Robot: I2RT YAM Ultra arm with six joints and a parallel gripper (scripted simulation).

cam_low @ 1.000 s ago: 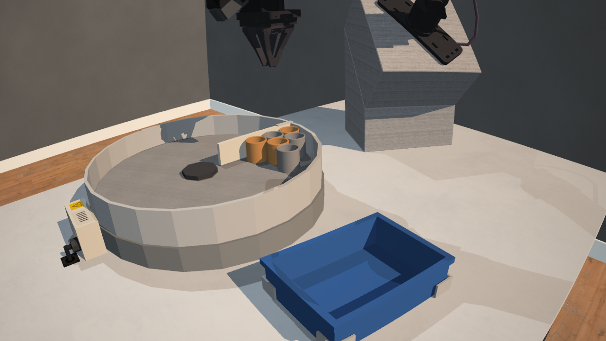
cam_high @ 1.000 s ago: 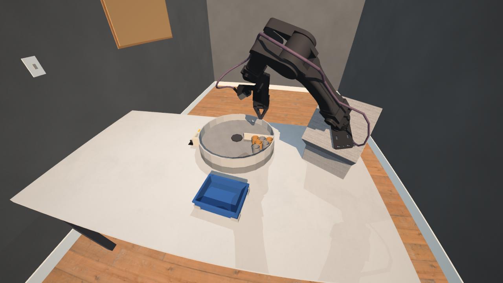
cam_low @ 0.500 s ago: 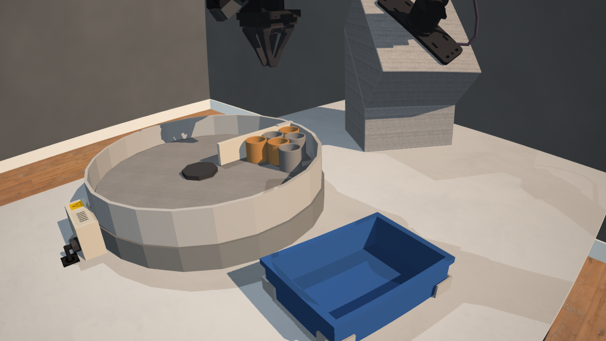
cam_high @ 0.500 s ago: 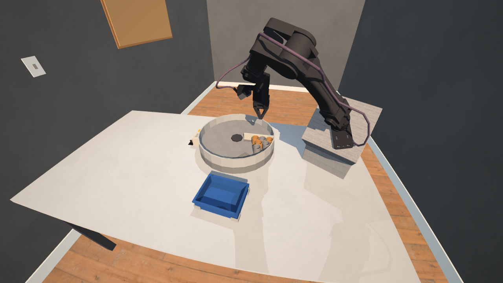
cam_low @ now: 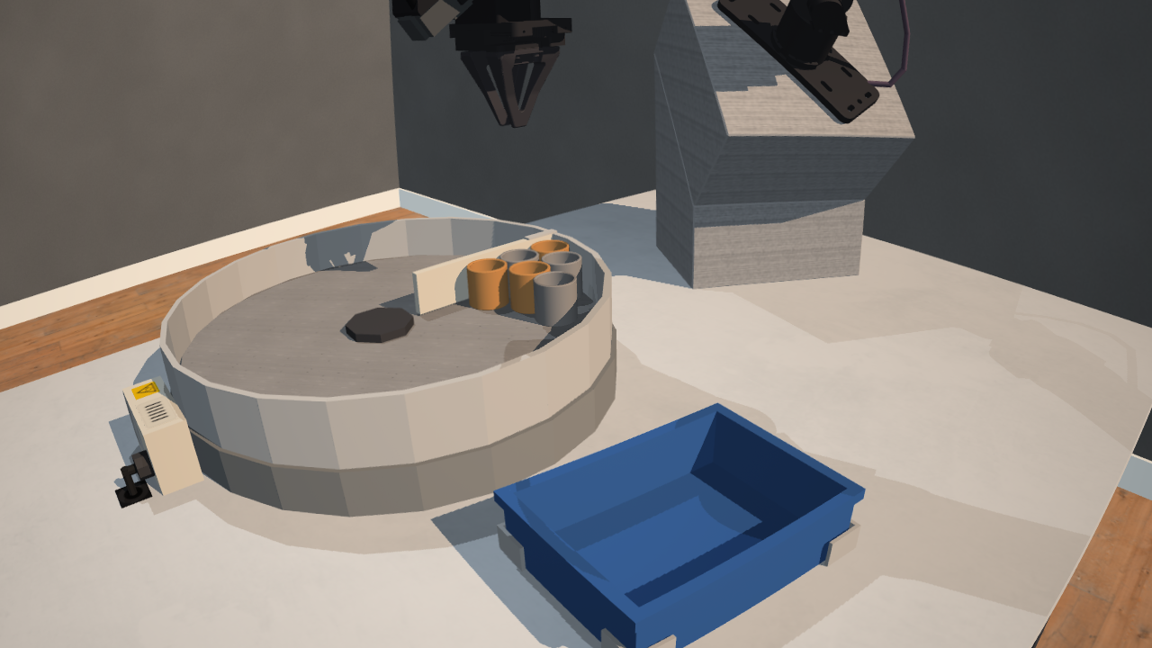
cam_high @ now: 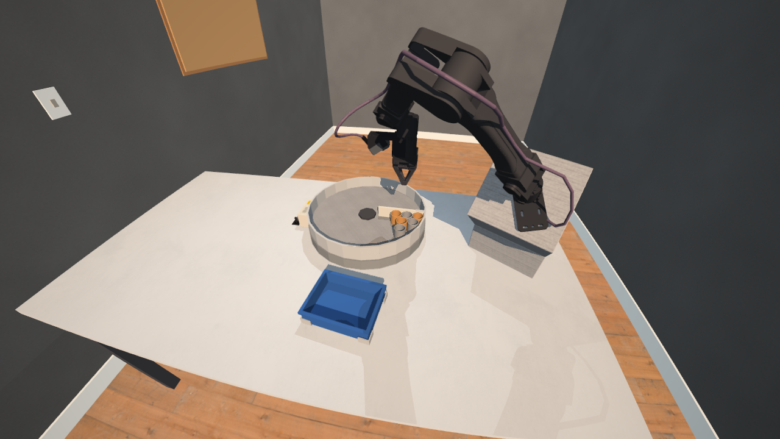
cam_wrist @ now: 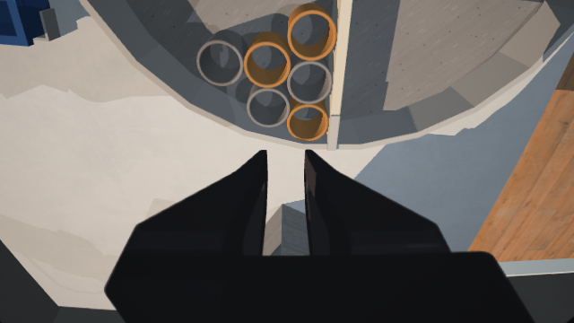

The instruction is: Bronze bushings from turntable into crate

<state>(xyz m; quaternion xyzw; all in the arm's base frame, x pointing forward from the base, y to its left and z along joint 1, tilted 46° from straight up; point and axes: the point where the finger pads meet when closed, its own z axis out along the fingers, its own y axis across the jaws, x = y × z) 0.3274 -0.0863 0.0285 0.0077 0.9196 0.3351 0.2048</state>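
Note:
The round turntable [cam_high: 354, 256] [cam_low: 362, 427] [cam_wrist: 148, 58] holds a tight cluster of upright bushings beside a cream divider wall [cam_high: 383, 209] [cam_low: 438, 285] [cam_wrist: 343, 67]. Three are bronze bushings [cam_high: 395, 214] [cam_low: 486, 283] [cam_wrist: 311, 32], with a second [cam_low: 527, 285] [cam_wrist: 267, 59] and a third [cam_low: 549, 247] [cam_wrist: 308, 121]. Three are steel bushings [cam_high: 400, 229] [cam_low: 555, 296] [cam_wrist: 220, 63]. My gripper [cam_high: 404, 181] [cam_low: 512, 122] [cam_wrist: 285, 161] hangs high above the turntable's far rim, pointing down. It is nearly shut with a narrow gap and holds nothing. The blue crate [cam_high: 333, 323] [cam_low: 724, 576] [cam_wrist: 13, 22] is empty.
A black hub [cam_high: 366, 213] [cam_low: 378, 324] sits at the turntable's centre. A cream motor box [cam_high: 301, 213] [cam_low: 161, 435] is fixed to its side. The arm's grey pedestal [cam_high: 507, 235] [cam_low: 765, 225] stands beyond the turntable. The crate sits on the table in front of the turntable.

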